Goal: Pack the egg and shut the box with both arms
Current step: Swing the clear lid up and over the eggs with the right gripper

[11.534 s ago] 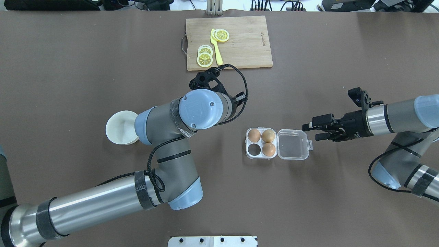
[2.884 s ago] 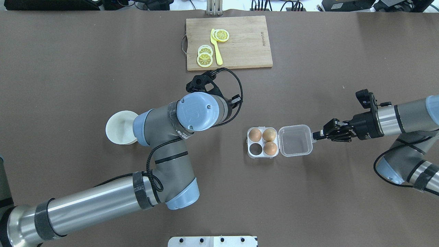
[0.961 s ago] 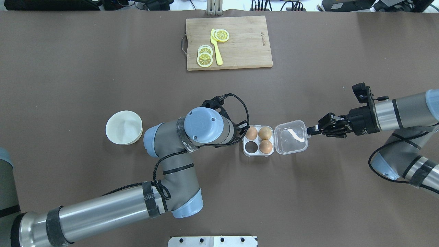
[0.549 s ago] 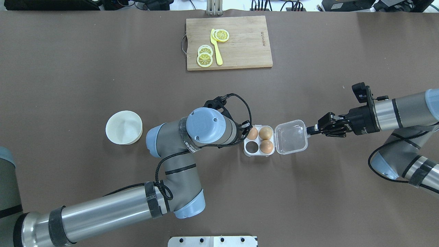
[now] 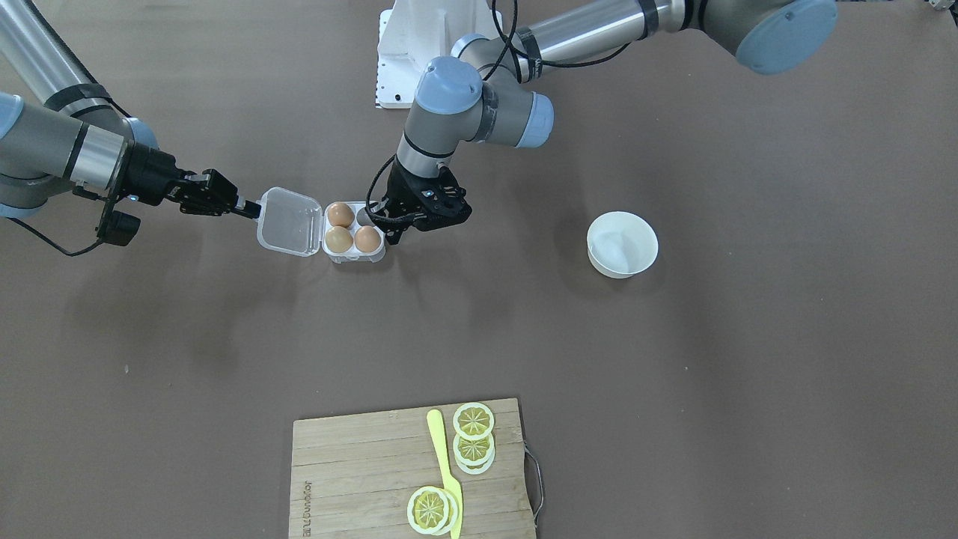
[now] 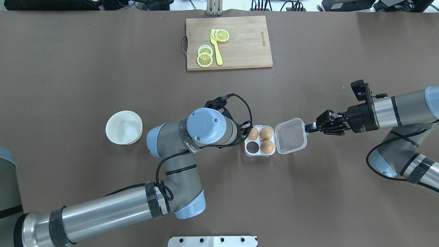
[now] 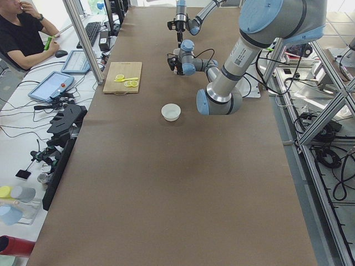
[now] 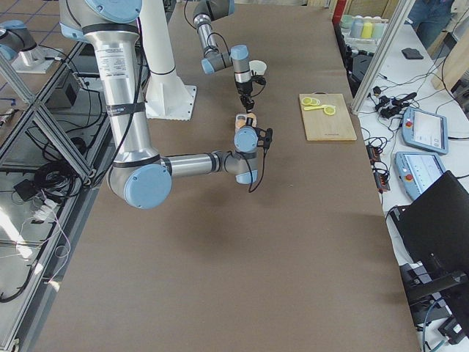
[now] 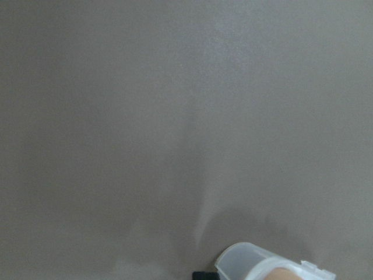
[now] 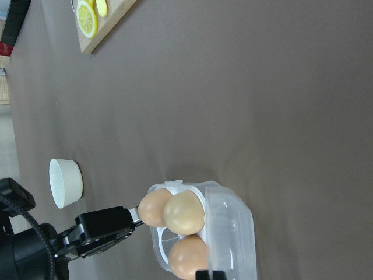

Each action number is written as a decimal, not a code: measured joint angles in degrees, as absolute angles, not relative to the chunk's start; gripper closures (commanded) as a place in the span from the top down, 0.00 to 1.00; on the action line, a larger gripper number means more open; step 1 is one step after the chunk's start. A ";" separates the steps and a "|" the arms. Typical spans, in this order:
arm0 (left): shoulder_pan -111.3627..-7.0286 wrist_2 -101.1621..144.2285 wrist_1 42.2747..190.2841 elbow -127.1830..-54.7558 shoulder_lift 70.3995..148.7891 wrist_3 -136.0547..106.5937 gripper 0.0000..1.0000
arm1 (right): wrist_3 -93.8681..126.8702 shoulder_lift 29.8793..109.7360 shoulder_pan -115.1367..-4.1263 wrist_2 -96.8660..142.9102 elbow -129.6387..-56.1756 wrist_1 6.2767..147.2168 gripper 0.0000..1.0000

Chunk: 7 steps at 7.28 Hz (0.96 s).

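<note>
The clear box [image 6: 259, 153] lies mid-table with its hinged lid [image 6: 291, 135] open to the right and tipped up a little. Three orange-brown eggs fill three cells, such as the egg [image 6: 267, 146] and the egg [image 5: 340, 215]. The cell nearest me on the left is empty. My right gripper [image 6: 307, 127] is shut on the lid's latch tab. My left gripper [image 5: 388, 223] sits against the box's left side beside the back-left egg. In the right wrist view its black fingers [image 10: 108, 224] lie close together, touching the box [image 10: 175, 189].
A white bowl [image 6: 123, 127] stands left of my left arm. A wooden cutting board [image 6: 229, 43] with lemon slices and a yellow knife lies at the far edge. A person sits beyond the table's far side [image 7: 22, 27].
My left arm swung from near the cutting board down to the box's left side. My right gripper shut on the lid tab, nudged the box left and raised the lid a little.
</note>
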<state>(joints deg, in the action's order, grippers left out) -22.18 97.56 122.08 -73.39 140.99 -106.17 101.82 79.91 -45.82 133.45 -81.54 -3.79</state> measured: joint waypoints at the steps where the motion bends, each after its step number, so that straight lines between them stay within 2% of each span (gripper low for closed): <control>1: -22.16 97.56 122.08 -73.39 140.98 -106.17 0.00 | 102.18 79.57 -45.83 133.44 -81.66 -3.74 0.03; 7: -22.23 97.64 122.08 -73.39 140.89 -106.17 0.00 | 104.45 76.48 -46.35 133.51 -81.73 -3.49 0.03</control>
<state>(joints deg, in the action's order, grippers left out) -22.23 97.64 122.08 -73.39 140.89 -106.17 104.45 76.48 -46.35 133.51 -81.73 -3.49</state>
